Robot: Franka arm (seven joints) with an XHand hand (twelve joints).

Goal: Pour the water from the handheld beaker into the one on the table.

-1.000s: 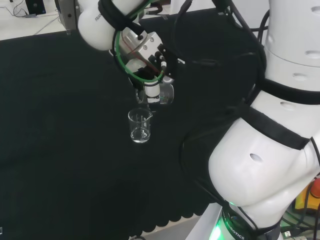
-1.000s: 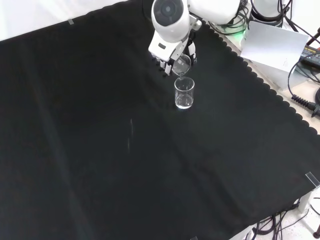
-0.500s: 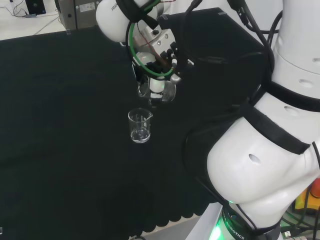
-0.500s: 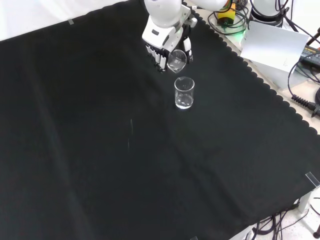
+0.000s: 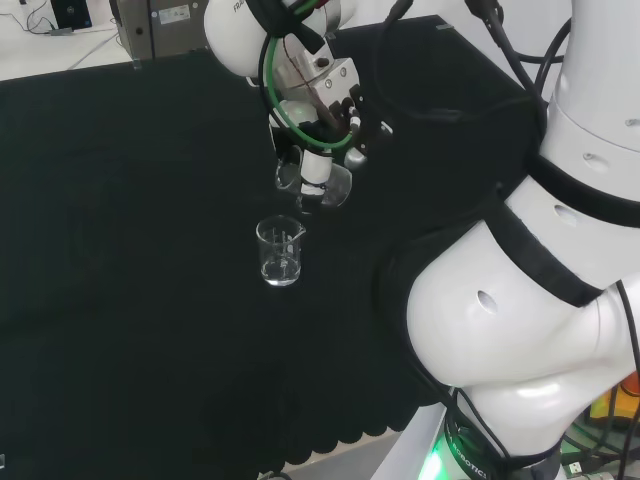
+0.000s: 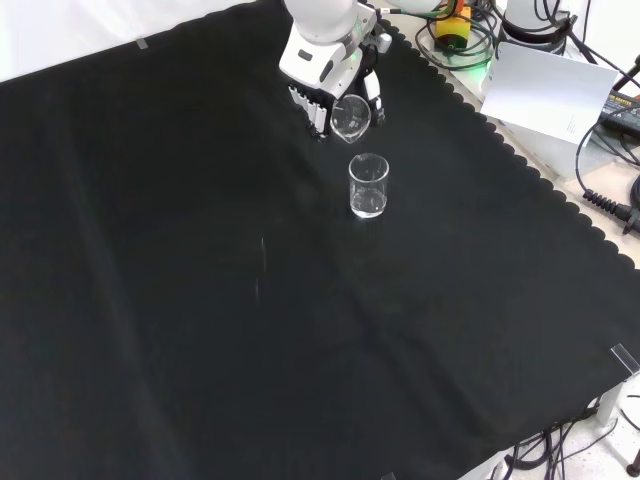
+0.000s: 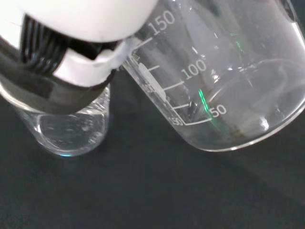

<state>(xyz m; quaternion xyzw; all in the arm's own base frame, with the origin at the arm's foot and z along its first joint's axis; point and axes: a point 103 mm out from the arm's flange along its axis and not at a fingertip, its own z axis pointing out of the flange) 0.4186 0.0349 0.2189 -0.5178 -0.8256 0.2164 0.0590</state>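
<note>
Handheld beaker [image 6: 351, 118] up off the cloth, tilted, clamped in the hand [image 6: 322, 88] — fingers [image 6: 306, 108] curled round its wall on one side, thumb on the other, as seen from the front. Hanging just above and behind the table beaker [image 6: 368, 186] in the front view, clear of it, not touching. Same story from the head camera: held beaker [image 5: 322, 185] up and to the right of the standing one [image 5: 279, 252], leaning over, mouth angled down toward it, with a gap between the two.

Close in at the wrist: tilted glass wall [image 7: 224, 81] with printed graduation marks, slanting across, rounded base edge catching a green glint. Whether any water sits in it — cannot tell through the clear glass. Beyond it, down on the cloth, the table beaker [image 7: 71, 133] seen from above, partly hidden by a blurred white and black part of the hand [image 7: 71, 43]; a shimmer in its bottom, possibly a little water.

Table beaker upright on the black cloth [image 6: 200, 300], standing alone toward the upper middle of the front view, spout at the rim visible in the head view.

Behind the hand, white arm links [image 5: 540, 300] bulking large at the right of the head view, cables looped round the wrist. Past the scalloped cloth edge in the front view, a white sheet [image 6: 545, 95] and loose cables [image 6: 610, 200] on the bench.
</note>
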